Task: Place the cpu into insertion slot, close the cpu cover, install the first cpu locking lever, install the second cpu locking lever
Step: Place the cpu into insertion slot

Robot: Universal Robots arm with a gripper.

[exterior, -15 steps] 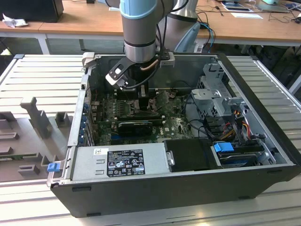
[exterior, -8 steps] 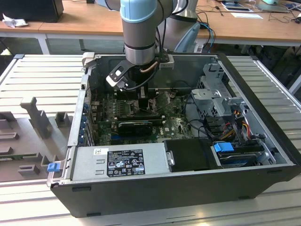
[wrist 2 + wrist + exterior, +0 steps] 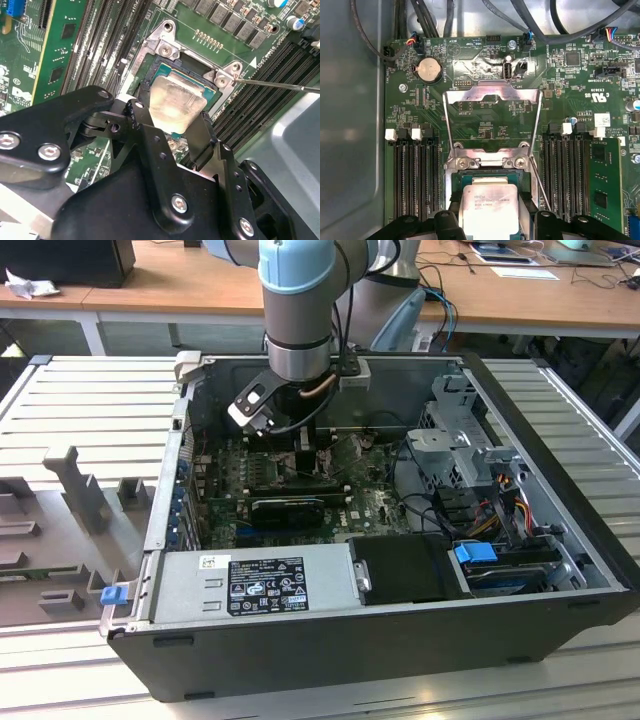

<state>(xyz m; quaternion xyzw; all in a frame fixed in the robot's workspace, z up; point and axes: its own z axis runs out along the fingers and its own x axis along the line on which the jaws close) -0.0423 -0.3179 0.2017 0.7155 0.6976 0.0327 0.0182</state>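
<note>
Exterior view, arm: the pale blue and grey robot arm point(image 3: 300, 310) reaches straight down into the open black computer case point(image 3: 400, 650).
Exterior view, gripper: the black two-finger gripper point(image 3: 303, 462) hangs low over the green motherboard point(image 3: 375, 505), where the insertion slot lies; its fingers cannot be made out here.
Exterior view, neighbour: a grey box-shaped power supply point(image 3: 255, 580) sits well apart from the slot, against the case's near wall.
Second wrist view, cpu: the small flat square cpu with a pale silver metal top point(image 3: 175, 102) lies directly over the insertion slot, a square dark socket with black surround point(image 3: 150, 70). Whether it is fully seated, I cannot tell.
Second wrist view, gripper hold: the gripper point(image 3: 172, 114) is clamped on the cpu, one black finger against each of two opposite edges.
Second wrist view, lever: a thin bare metal rod point(image 3: 275, 84) runs outward from a slot corner.
First wrist view, cpu cover: the thin silvery square frame plate point(image 3: 492, 94) stands swung open, hinged at the slot edge farthest from the gripper point(image 3: 492, 220).
First wrist view, cpu: it point(image 3: 487, 210) sits between the fingers, over the slot.
First wrist view, memory slots: long narrow black slots point(image 3: 417, 175) flank the insertion slot on both sides.
</note>
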